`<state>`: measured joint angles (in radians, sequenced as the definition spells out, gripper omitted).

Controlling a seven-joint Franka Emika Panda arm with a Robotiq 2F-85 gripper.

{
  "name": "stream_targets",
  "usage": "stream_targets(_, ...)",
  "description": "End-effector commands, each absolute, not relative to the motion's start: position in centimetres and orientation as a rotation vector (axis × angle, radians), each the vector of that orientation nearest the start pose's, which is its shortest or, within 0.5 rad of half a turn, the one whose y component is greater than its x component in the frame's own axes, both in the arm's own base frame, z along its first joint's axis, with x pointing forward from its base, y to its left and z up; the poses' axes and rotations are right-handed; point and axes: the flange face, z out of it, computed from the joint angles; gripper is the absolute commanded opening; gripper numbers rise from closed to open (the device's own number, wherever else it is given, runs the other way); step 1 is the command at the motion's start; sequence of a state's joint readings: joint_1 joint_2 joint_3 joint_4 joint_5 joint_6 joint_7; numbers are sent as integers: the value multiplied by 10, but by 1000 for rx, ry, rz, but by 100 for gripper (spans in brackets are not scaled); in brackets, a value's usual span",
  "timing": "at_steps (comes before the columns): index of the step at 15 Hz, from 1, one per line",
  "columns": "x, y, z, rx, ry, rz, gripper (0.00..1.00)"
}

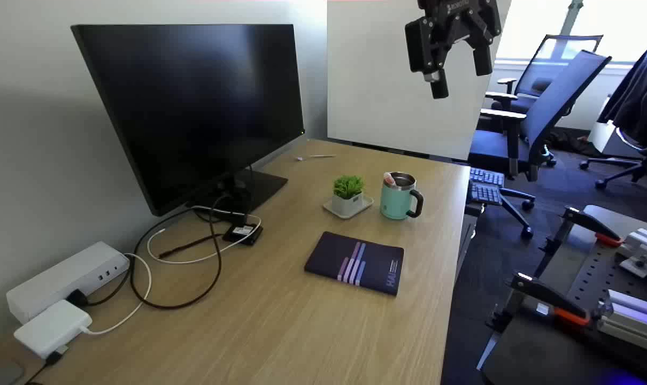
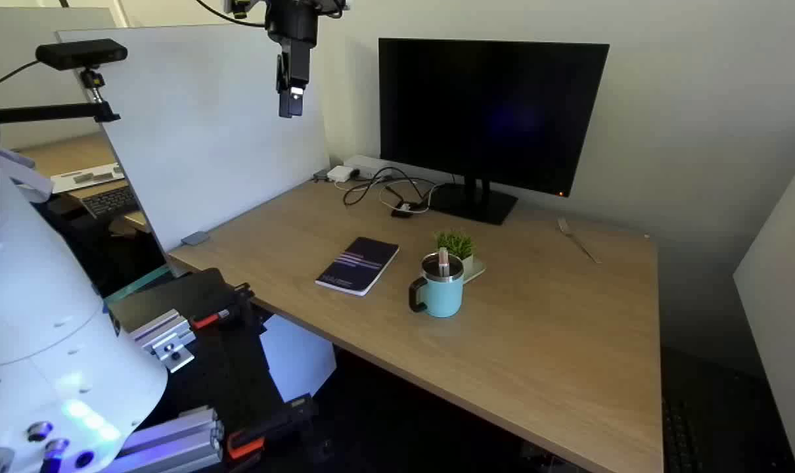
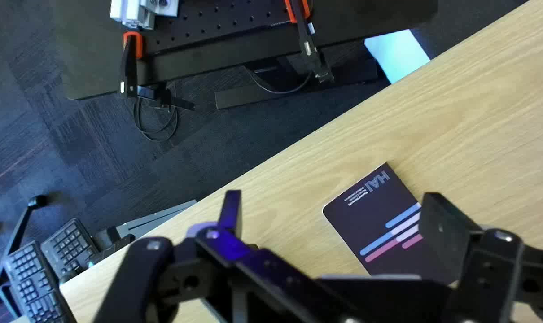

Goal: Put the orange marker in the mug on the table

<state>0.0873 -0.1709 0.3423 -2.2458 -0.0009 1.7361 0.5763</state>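
Note:
The teal mug [image 1: 394, 203] stands upright on the light wood table [image 1: 302, 331]; it also shows in an exterior view [image 2: 442, 299], with a black handle and steel rim. A marker with an orange-pink and whitish end [image 1: 389, 178] stands in the mug and sticks up above its rim; it also shows in an exterior view [image 2: 443, 260]. Its lower part is hidden inside. My gripper [image 1: 461, 77] is open and empty, high above the table and apart from the mug. In the wrist view its fingers [image 3: 334, 213] are spread wide; mug and marker cannot be made out there.
A dark notebook [image 1: 374, 259] lies near the mug. A potted plant [image 1: 348, 195] on a white tray stands beside the mug. A monitor [image 2: 489, 118], looped cables [image 1: 195, 267] and a fork [image 2: 578, 240] are further back. A whiteboard panel [image 2: 220, 118] stands along one table end.

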Motion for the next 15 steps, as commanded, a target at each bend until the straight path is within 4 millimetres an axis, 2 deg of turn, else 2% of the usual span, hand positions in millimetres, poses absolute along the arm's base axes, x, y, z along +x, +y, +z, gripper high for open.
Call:
stream_targets(1,410,190,411,-3315,268,469,100)
stream_targets(6,410,190,411,-3315,268,469,100)
stream_targets(9,422,192,399,-3307,279,502,100)
stream_targets(12,446,184,369,-3284,362,554,100)
stream_targets(15,478,162,322,-3232,578,604,100)
